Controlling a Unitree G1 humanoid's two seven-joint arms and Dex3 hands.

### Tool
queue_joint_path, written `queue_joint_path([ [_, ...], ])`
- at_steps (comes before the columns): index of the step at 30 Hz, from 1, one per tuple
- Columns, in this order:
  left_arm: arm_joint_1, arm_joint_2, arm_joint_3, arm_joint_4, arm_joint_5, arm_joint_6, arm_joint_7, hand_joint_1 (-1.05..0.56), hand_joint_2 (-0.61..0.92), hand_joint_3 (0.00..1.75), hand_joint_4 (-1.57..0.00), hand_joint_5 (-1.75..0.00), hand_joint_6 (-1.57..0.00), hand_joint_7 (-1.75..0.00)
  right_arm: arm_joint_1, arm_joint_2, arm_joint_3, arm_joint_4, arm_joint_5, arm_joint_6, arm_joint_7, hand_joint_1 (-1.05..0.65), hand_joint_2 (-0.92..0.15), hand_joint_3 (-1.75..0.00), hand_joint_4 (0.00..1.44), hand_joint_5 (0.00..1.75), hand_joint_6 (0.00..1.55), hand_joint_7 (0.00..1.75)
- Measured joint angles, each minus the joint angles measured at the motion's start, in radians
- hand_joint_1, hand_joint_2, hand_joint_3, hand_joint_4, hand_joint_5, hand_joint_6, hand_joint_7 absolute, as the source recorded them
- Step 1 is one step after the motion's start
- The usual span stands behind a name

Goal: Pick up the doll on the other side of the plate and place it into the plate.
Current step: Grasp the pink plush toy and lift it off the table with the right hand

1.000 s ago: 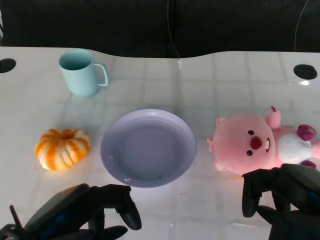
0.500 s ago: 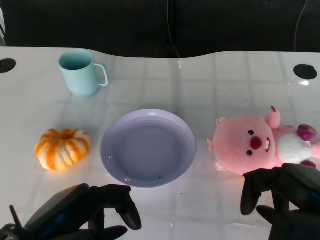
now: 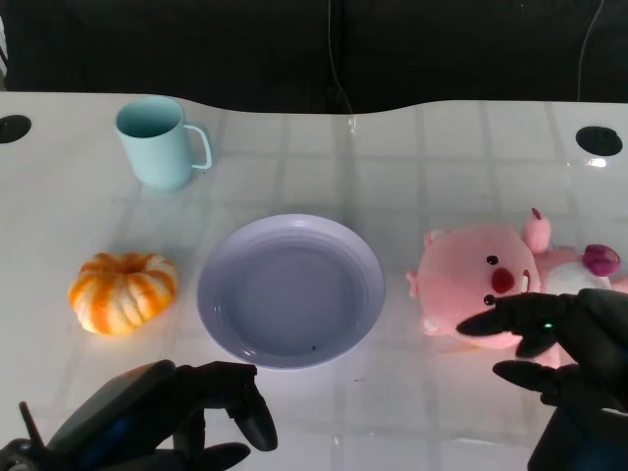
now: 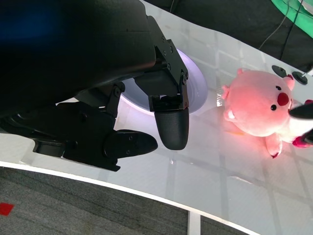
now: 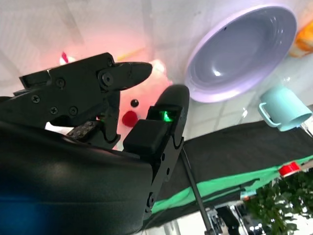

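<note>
The doll lies on the tabletop right of the plate. The right hand, released with fingers spread, hovers over it; a shallow grasp could slip off its rounded plush head. The left hand rests empty.

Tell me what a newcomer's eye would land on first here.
The pink doll lying right of the lilac plate, with the right hand open just over its near edge. Next, the orange pumpkin left of the plate and the teal mug behind it.
</note>
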Motion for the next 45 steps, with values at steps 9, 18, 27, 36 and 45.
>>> queue_joint_path([
  [9, 0.0, 0.0, 0.0, 0.0, 0.001, 0.0, 0.0, -0.16, 0.92, 0.43, -0.69, -1.75, -0.65, -1.11, -0.027, -0.007, -0.039, 0.015, -0.043, 0.015, -0.021, -0.49, -0.91, -0.02, 0.2, 0.36, 0.35, 0.0],
  [18, -0.001, 0.001, -0.002, 0.001, 0.022, 0.0, 0.0, -0.16, 0.92, 0.42, -0.67, -1.74, -0.66, -1.09, -0.074, -0.046, -0.03, 0.006, -0.176, 0.156, 0.073, -0.62, -0.91, 0.0, 0.01, 0.42, 0.17, 0.0],
  [27, 0.0, 0.001, -0.001, -0.001, 0.039, 0.002, 0.0, -0.14, 0.92, 0.43, -0.68, -1.74, -0.68, -1.08, -0.143, -0.055, 0.021, 0.053, -0.285, 0.247, 0.142, -0.68, -0.9, 0.0, 0.0, 0.17, 0.09, 0.0],
  [36, -0.001, 0.001, -0.002, -0.001, 0.039, 0.0, -0.001, -0.16, 0.9, 0.45, -0.67, -1.73, -0.68, -1.08, -0.256, -0.059, 0.09, 0.22, -0.37, 0.306, 0.182, -0.68, -0.91, -0.01, 0.02, 0.2, 0.12, 0.02],
  [45, -0.001, 0.0, -0.01, -0.005, 0.043, 0.005, -0.001, -0.16, 0.9, 0.46, -0.68, -1.75, -0.68, -1.09, -0.333, -0.059, 0.138, 0.404, -0.371, 0.306, 0.165, -0.65, -0.92, -0.01, 0.05, 0.24, 0.17, 0.02],
])
